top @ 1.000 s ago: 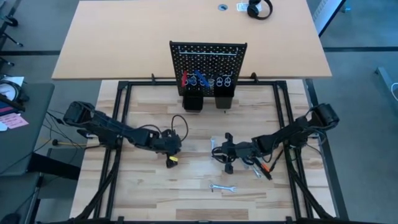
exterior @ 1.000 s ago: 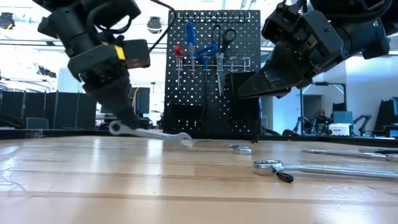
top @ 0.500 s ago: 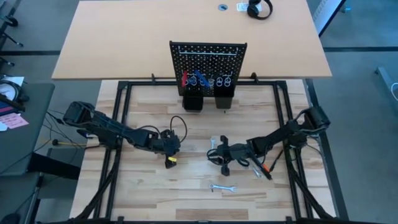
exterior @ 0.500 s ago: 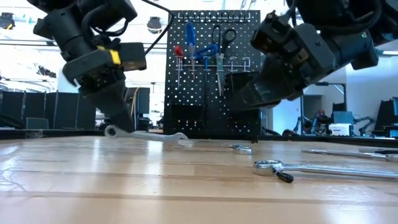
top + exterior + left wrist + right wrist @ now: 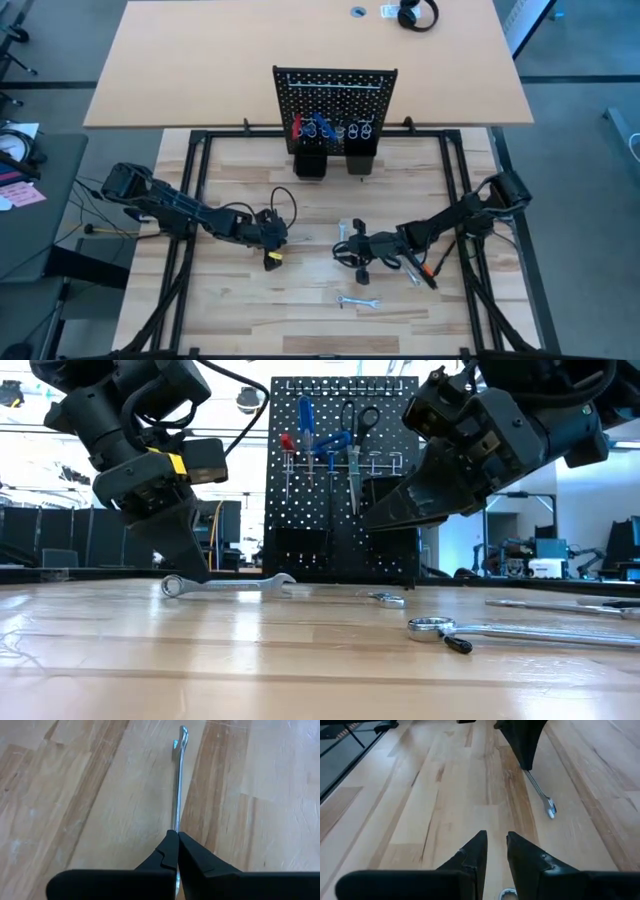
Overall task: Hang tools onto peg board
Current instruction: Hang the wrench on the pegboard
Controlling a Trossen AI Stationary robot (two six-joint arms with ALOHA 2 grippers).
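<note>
While its fingers pressed together on one end of a silver wrench [image 5: 177, 785], the left tool [image 5: 177, 851] sat low on the wooden desk [image 5: 300, 300], and the wrench lay flat, stretching away from the fingertips. Off to the right, the right tool [image 5: 495, 851] hovered above the boards with a narrow gap between its fingers, gripping nothing. Near it lay more wrenches [image 5: 500, 628]. Farther back stood the peg board [image 5: 335, 105], upright, with scissors [image 5: 357, 422] and blue-handled tools [image 5: 308, 420] hanging on it
</note>
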